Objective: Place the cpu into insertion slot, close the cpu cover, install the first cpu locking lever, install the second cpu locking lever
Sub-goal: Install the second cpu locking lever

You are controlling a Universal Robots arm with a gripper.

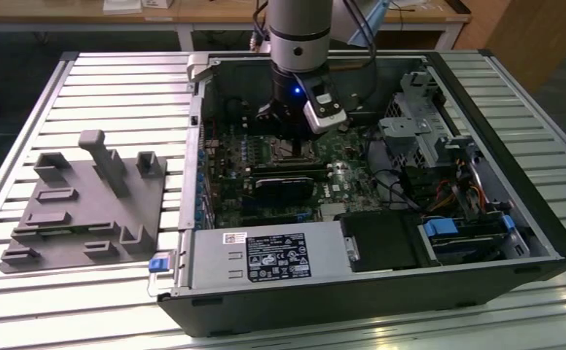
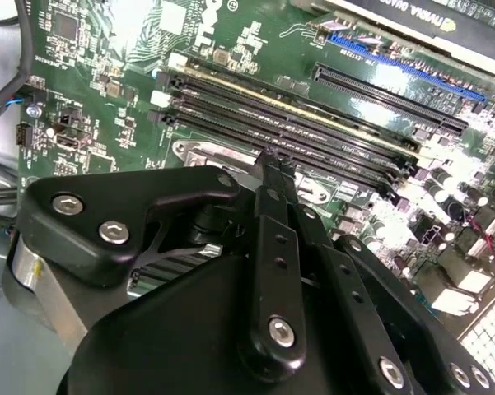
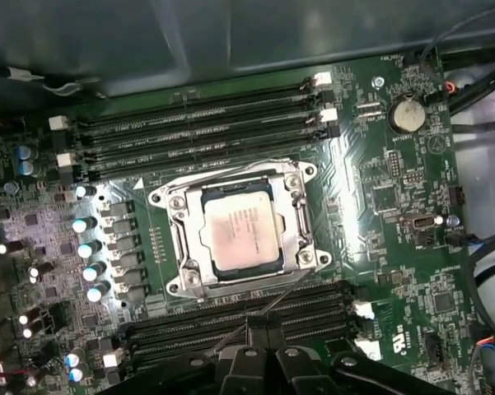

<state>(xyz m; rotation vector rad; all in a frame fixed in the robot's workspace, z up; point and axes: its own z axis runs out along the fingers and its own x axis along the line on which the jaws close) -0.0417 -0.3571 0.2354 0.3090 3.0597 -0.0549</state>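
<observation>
Silvery cpu (image 3: 240, 232) seated under closed cpu cover (image 3: 181, 239), first wrist view

Dim, soft exterior; glare on circuit board (image 2: 371, 107); wrist foreground blurred.

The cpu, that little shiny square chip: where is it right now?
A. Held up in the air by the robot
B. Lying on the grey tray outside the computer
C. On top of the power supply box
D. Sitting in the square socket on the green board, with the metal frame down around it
D. In the first wrist view the cpu lies flat in the insertion slot, with the cpu cover framing it.
</observation>
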